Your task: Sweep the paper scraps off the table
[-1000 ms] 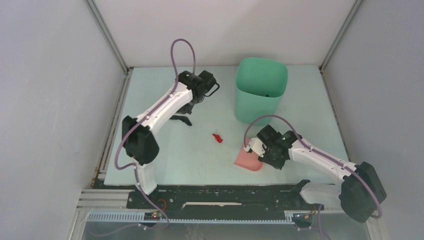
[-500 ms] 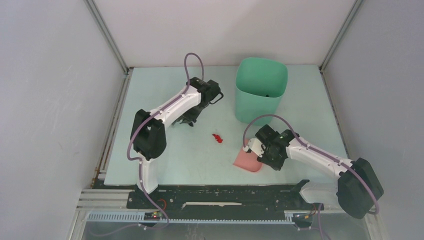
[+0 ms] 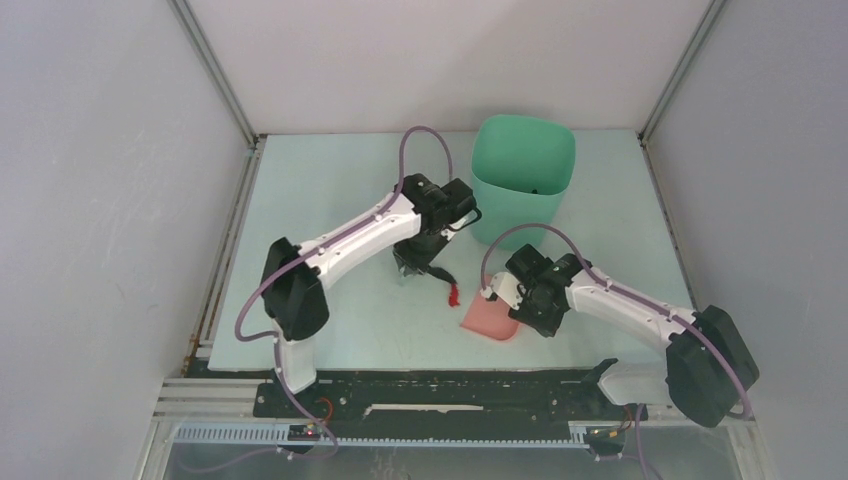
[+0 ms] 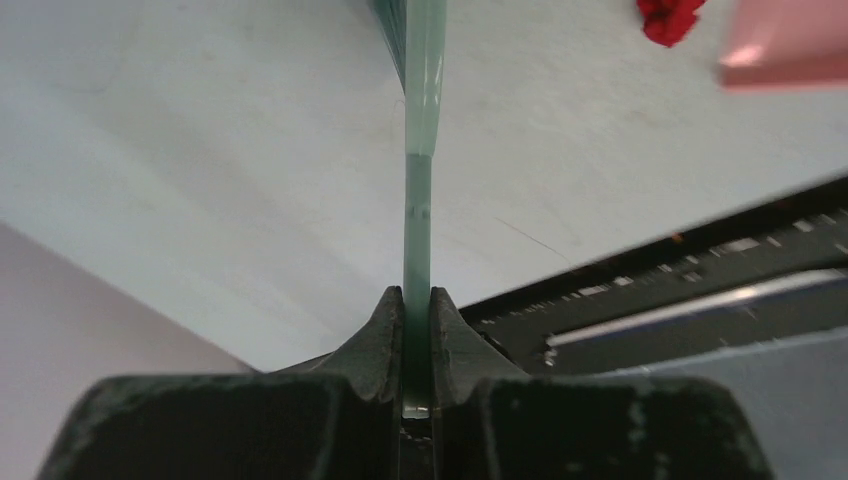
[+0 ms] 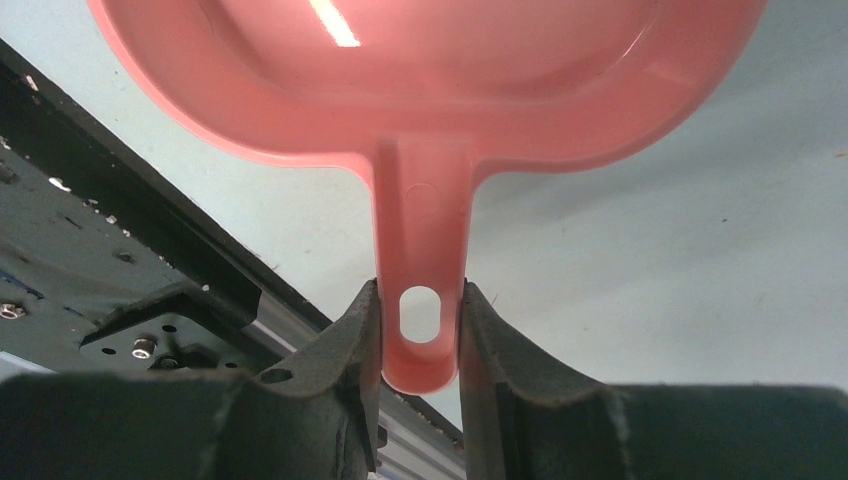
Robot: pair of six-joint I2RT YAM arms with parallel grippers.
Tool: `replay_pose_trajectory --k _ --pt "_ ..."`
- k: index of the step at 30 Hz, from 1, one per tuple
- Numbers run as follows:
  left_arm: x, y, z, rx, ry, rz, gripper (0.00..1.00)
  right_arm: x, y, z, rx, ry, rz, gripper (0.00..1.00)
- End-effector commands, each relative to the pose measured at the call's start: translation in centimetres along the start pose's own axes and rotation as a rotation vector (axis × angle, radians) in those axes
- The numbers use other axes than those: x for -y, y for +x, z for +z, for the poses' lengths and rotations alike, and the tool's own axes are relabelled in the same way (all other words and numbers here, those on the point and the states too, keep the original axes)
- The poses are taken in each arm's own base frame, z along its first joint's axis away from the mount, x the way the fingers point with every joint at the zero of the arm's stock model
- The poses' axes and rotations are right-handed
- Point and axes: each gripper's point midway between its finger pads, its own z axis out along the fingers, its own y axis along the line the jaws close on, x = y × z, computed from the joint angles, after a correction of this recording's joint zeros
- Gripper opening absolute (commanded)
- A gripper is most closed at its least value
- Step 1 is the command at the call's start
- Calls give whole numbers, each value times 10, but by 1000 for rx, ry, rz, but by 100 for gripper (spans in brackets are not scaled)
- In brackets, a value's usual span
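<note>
One red paper scrap (image 3: 453, 297) lies on the pale table (image 3: 320, 200), just left of the pink dustpan's (image 3: 490, 320) mouth. My left gripper (image 3: 422, 250) is shut on the green hand brush's thin handle (image 4: 420, 200); the brush's dark head (image 3: 436, 272) sits right behind the scrap. In the left wrist view the scrap (image 4: 670, 15) and the dustpan's edge (image 4: 785, 45) show at the top right. My right gripper (image 5: 421, 300) is shut on the dustpan's handle (image 5: 421, 345), and the pan (image 5: 420, 80) lies low on the table ahead of it.
A tall mint-green bin (image 3: 522, 180) stands at the back, just right of the left wrist and behind the dustpan. The black front rail (image 3: 440, 385) runs along the near edge, close to the dustpan. Metal rails border the table's sides.
My left arm has swung right and nearer with the brush, pushing the red scrap down-right to the dustpan's mouth. The right arm and dustpan shifted slightly left.
</note>
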Motion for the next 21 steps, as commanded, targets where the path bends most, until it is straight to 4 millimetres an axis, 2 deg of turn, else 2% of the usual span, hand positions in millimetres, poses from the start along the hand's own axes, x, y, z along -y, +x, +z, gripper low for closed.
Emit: replay_pose_trajectory --k 1,5,7,10,13,16,21 --pt "51 9 -44 110 242 22 0 7 -21 -5 57 19 13 0" --pt "83 9 -77 203 400 26 0 4 -27 -7 79 -4 15 0" --pt "90 5 -91 264 459 11 0 2 -28 -7 86 -10 16 0" --pt "93 2 -99 311 493 -7 0 0 -29 -10 98 -22 21 0" --pt "82 2 -103 338 449 -45 0 -2 -26 -10 109 -27 21 0" --pt "62 5 -106 350 355 -92 0 -2 -22 -10 95 -21 22 0" --pt "12 15 -88 286 69 -125 0 -2 -17 -12 82 -16 18 0"
